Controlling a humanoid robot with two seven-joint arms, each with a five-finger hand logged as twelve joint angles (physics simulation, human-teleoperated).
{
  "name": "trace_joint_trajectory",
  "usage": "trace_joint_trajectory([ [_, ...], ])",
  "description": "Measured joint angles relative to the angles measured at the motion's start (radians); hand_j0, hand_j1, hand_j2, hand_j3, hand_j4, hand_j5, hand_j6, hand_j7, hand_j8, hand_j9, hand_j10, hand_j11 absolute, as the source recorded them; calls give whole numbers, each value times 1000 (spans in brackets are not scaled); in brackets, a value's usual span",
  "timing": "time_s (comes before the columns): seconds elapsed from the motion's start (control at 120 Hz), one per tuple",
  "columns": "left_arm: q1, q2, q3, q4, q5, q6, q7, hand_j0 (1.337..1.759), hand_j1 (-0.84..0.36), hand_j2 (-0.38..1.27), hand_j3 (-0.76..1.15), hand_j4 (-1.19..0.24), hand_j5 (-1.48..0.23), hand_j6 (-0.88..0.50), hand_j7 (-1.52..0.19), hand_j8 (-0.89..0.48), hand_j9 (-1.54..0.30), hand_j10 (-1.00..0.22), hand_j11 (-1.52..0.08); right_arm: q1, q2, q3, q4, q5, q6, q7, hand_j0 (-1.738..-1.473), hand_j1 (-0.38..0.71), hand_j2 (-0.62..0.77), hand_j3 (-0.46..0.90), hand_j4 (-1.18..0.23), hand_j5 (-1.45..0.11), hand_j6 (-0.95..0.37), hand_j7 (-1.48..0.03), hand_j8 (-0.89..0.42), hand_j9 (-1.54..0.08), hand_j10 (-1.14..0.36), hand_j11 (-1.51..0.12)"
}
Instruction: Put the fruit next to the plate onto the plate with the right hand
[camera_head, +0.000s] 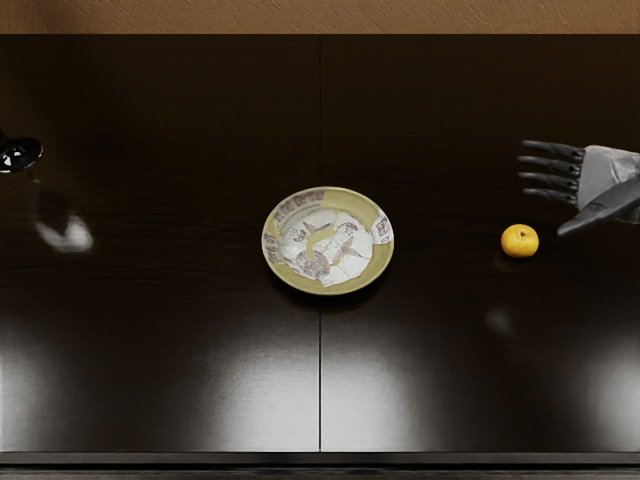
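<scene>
A small orange fruit (519, 240) lies on the dark table, well to the right of the plate (272, 247). The plate is yellow-rimmed with a white patterned centre and sits mid-table with nothing on it. My right hand (566, 190) comes in from the right edge, hovering just above and to the right of the fruit, fingers spread and pointing left, thumb slanting down; it holds nothing. A glossy dark round object, like the foot of a glass, shows at the far left edge.
The dark glossy table (320, 380) fills the view, with a seam running down its middle and light reflections near the front. A wooden strip (320, 15) runs along the far edge.
</scene>
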Motion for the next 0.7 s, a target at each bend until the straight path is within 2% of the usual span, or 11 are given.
trace_joint_trajectory([
  [0.033,1,0,0,0,0,0,0,1658,344,1,0,-3,-5,-3,-5,-3,-5,-3,-5,5,5,7,2,-12,0,-9,-1658,-321,-4,0,-23,-31,-23,-32,-23,-31,-23,-31],
  [0.125,-1,0,0,0,0,0,0,1658,344,1,0,-3,-5,-3,-5,-3,-5,-4,-5,32,24,19,5,-43,0,-66,-1658,-320,-4,0,-24,-32,-24,-33,-24,-32,-24,-32],
  [0.192,1,0,0,0,0,0,0,1658,344,1,0,-3,-5,-3,-5,-3,-5,-4,-5,52,38,23,6,-89,0,-122,-1658,-320,-4,0,-24,-33,-24,-33,-24,-33,-25,-33],
  [0.242,0,0,0,0,0,0,0,1658,344,1,0,-4,-5,-3,-5,-3,-5,-4,-5,64,46,46,8,-160,0,-155,-1658,-319,-4,0,-25,-34,-25,-34,-25,-33,-25,-33],
  [0.292,0,0,0,0,0,0,0,1658,344,1,0,-4,-5,-4,-5,-4,-5,-4,-5,71,67,100,30,-292,0,-175,-1658,-318,-4,0,-27,-35,-26,-35,-27,-35,-27,-35],
  [0.375,0,0,0,0,0,0,0,1658,344,1,0,-4,-5,-3,-5,-3,-5,-4,-5,76,105,173,120,-548,0,-194,-1658,-317,-4,0,-28,-36,-29,-36,-28,-36,-28,-36],
  [0.458,0,0,0,0,0,0,0,1658,344,1,0,-4,-5,-4,-5,-4,-5,-4,-5,73,128,196,218,-730,-18,-203,-1658,-316,-5,0,-29,-37,-30,-37,-29,-37,-29,-37],
  [0.567,0,0,0,0,0,0,0,1658,345,1,0,-3,-5,-3,-5,-3,-5,-4,-5,68,155,154,282,-868,-99,-211,-1658,-318,-4,0,-29,-35,-29,-35,-29,-35,-28,-35],
  [0.7,1,0,0,0,0,0,0,1658,345,1,0,-3,-5,-3,-5,-3,-5,-3,-5,60,167,17,332,-1010,-328,-215,-1658,-317,-4,0,-30,-37,-32,-36,-31,-36,-30,-36],
])
